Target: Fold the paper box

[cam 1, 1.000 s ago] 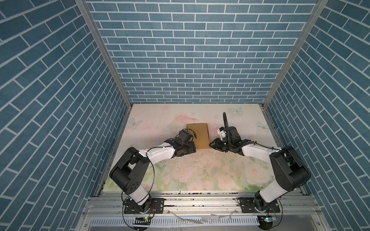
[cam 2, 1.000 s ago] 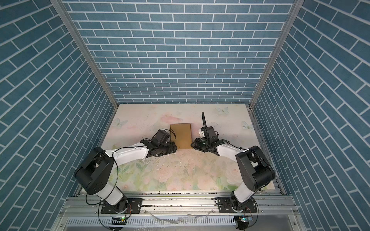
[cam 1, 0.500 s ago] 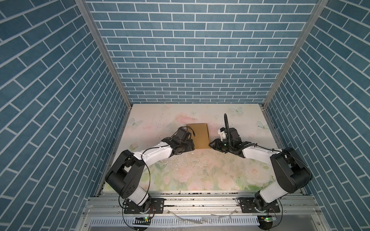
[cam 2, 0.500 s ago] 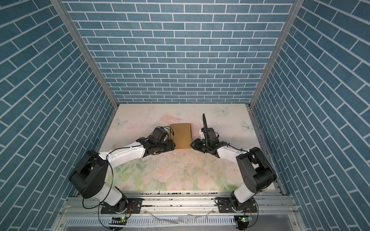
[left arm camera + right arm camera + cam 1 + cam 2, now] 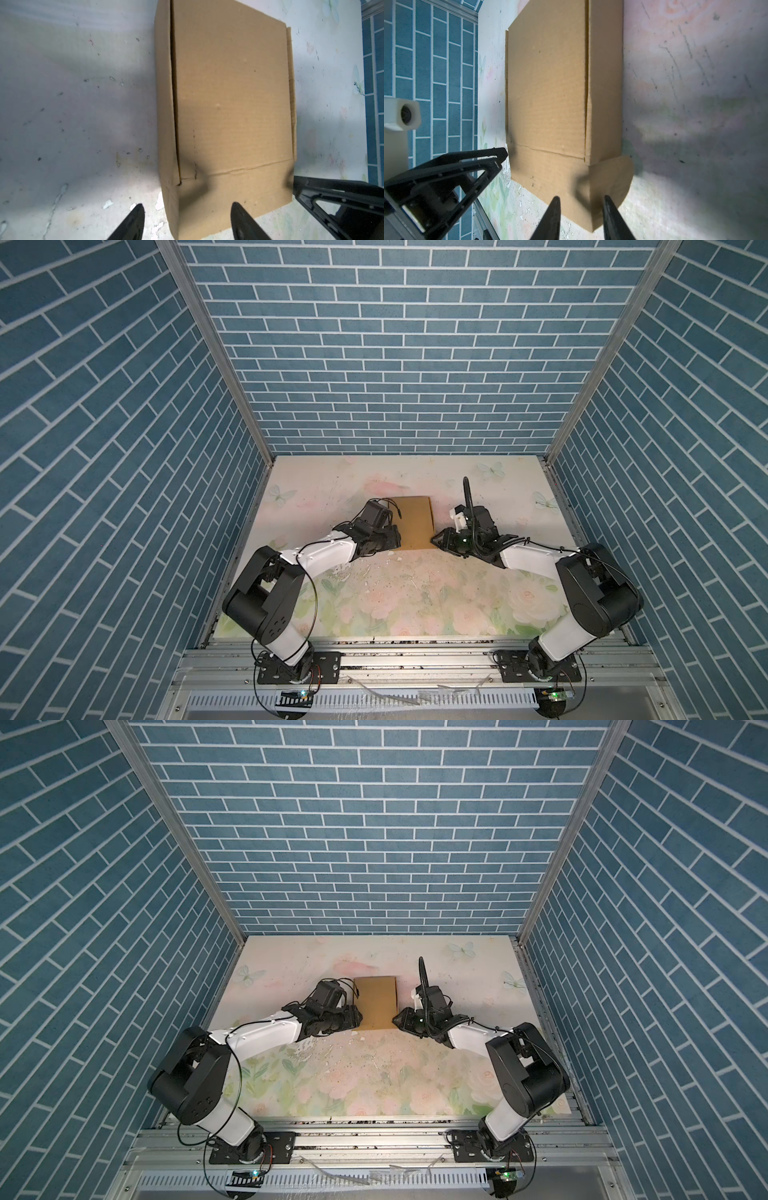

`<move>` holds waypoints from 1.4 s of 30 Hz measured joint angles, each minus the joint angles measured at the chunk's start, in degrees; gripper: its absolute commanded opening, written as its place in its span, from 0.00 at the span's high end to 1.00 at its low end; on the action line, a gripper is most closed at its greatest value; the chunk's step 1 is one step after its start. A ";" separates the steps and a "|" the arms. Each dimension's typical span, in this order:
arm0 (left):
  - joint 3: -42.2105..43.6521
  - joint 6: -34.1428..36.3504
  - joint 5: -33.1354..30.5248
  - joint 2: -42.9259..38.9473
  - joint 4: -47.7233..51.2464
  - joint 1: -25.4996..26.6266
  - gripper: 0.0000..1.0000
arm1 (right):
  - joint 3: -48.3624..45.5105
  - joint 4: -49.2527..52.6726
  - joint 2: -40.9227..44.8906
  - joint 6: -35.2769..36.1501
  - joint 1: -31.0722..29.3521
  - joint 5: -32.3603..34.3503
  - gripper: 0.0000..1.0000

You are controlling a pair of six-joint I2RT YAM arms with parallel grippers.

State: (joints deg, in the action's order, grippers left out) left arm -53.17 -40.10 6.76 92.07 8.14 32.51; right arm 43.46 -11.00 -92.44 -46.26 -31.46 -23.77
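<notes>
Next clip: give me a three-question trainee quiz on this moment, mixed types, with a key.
1. True or false: the paper box lies flat as an unfolded sheet.
2. What sticks out at the box corner near the right gripper? A) a rounded flap B) a strip of tape C) a green brick
3. Whose jaws stand wider apart, the left gripper or the right?
Key: 1 false; 2 A; 3 the left gripper.

We see white shells on our left arm and right arm, bulky black joints, looping black cables, and black tapered fingers.
</notes>
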 measured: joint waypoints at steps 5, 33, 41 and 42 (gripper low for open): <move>-0.72 1.31 0.50 1.92 -1.51 -2.03 0.33 | 0.00 -0.50 -0.22 0.00 0.00 0.02 0.65; -3.48 3.43 3.19 8.22 -7.63 -2.29 0.63 | 0.00 -2.78 -2.40 -2.08 0.09 -0.50 0.71; -3.48 3.23 1.36 8.22 -7.80 -1.84 0.63 | -0.24 -5.77 -3.93 -7.08 0.52 -2.78 0.75; -3.48 3.21 1.05 8.22 -7.85 -1.84 0.64 | -0.33 -6.51 -4.22 -7.93 0.57 -3.19 0.76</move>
State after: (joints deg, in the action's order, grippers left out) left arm -56.64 -36.88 7.81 100.29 0.30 30.68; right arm 43.13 -17.52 -96.66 -54.19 -30.89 -26.96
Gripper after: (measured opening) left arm 0.368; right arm 0.250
